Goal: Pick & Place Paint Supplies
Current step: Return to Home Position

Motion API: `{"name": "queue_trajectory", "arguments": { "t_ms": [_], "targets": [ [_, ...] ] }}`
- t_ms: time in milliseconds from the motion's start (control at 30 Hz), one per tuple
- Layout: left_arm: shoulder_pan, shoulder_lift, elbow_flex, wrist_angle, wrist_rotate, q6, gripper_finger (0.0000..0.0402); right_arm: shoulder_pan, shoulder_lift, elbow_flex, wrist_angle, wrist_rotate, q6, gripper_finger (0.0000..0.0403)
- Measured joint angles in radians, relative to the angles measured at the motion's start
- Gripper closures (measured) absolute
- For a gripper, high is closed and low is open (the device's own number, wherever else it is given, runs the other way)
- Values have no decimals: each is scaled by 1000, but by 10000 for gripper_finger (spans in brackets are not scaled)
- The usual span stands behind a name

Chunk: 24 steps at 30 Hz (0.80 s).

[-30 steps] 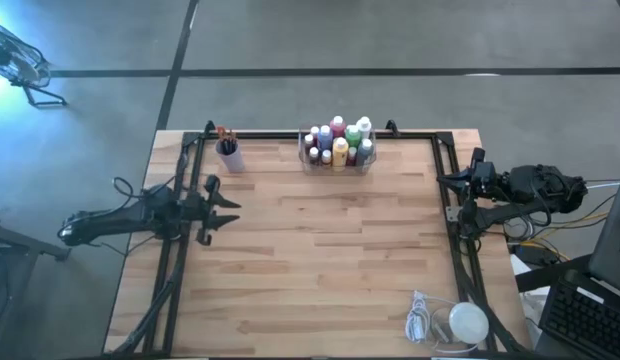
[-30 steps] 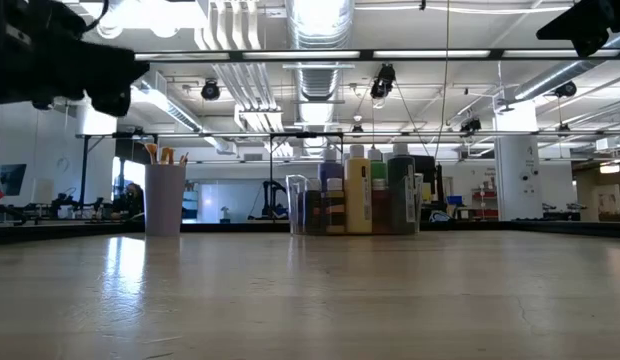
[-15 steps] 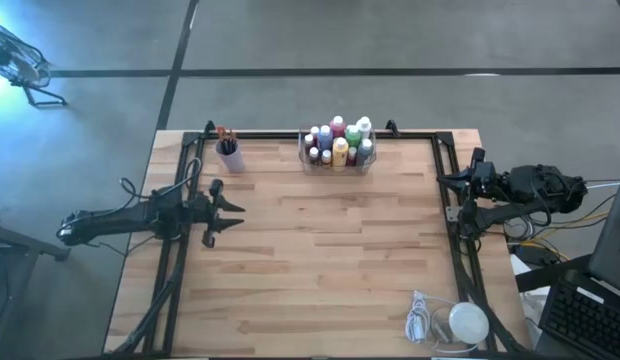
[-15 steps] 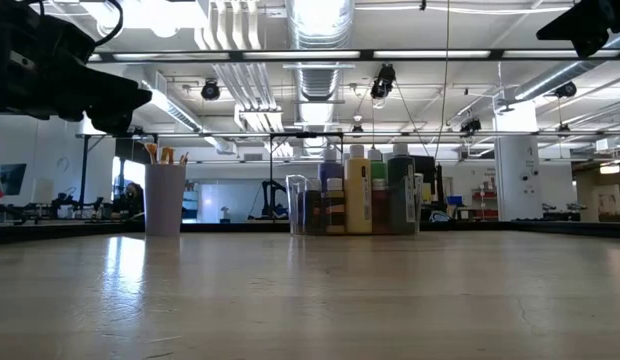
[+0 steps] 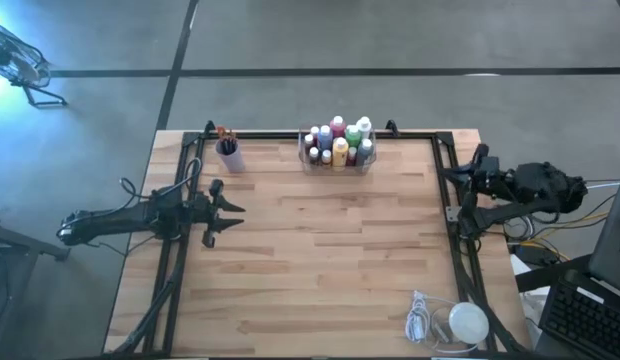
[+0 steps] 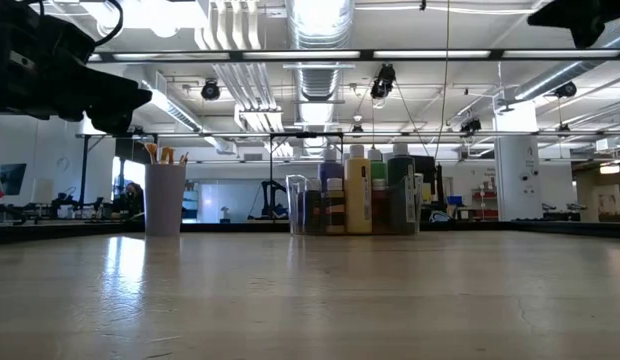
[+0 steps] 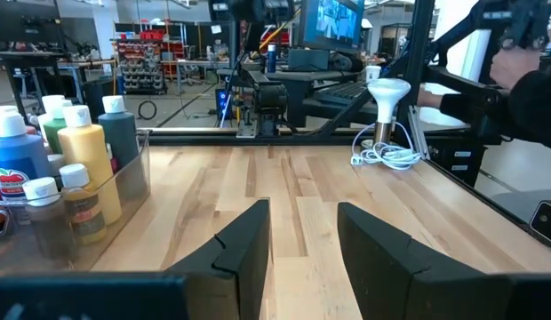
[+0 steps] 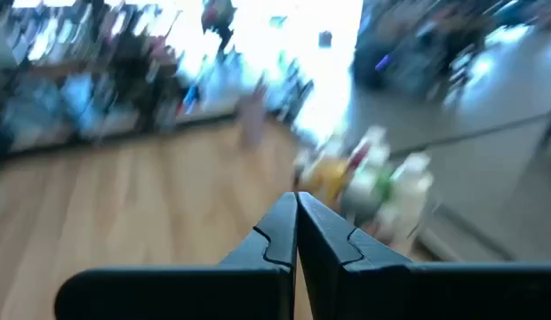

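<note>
Shows left gripper (image 5: 233, 215) released, fingers (image 7: 249, 253) spread with nothing between them, raised off the table (image 5: 330, 270) over its left side, aimed toward the middle. Puts right gripper (image 5: 477, 168) at the table's right edge, clenched on nothing, both fingers pressed flat together in right wrist view. Finds paint bottles (image 5: 337, 143) standing upright, packed tight inside the clear bin (image 5: 336, 170) at the middle of the far edge, well apart from both grippers; yellow, blue, green and dark ones readable in left wrist view. Finds paintbrushes (image 5: 222, 133) standing in the purple cup (image 5: 230, 157), left of the bin, near the far left corner. Spots white round lump (image 5: 467, 322) with coiled cord (image 5: 420, 320) at the near right corner.
</note>
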Motion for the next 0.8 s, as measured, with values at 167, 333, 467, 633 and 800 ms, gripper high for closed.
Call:
{"name": "queue_trajectory", "arguments": {
  "t_ms": [167, 333, 467, 633, 800],
  "targets": [
    [0, 0, 0, 0, 0, 0, 262, 0, 5, -31, 219, 194, -93, 394],
    [0, 0, 0, 1, 0, 0, 262, 0, 5, -153, 418, 147, -138, 394],
    [0, 0, 0, 1, 0, 0, 262, 0, 6, -290, 585, 63, -212, 394],
    [0, 0, 0, 1, 1, 0, 262, 0, 1, -431, 713, 17, -238, 394],
    [0, 0, -1, 1, 1, 1, 262, 0, -41, -522, 788, 2, -275, 394]
  ]
}}
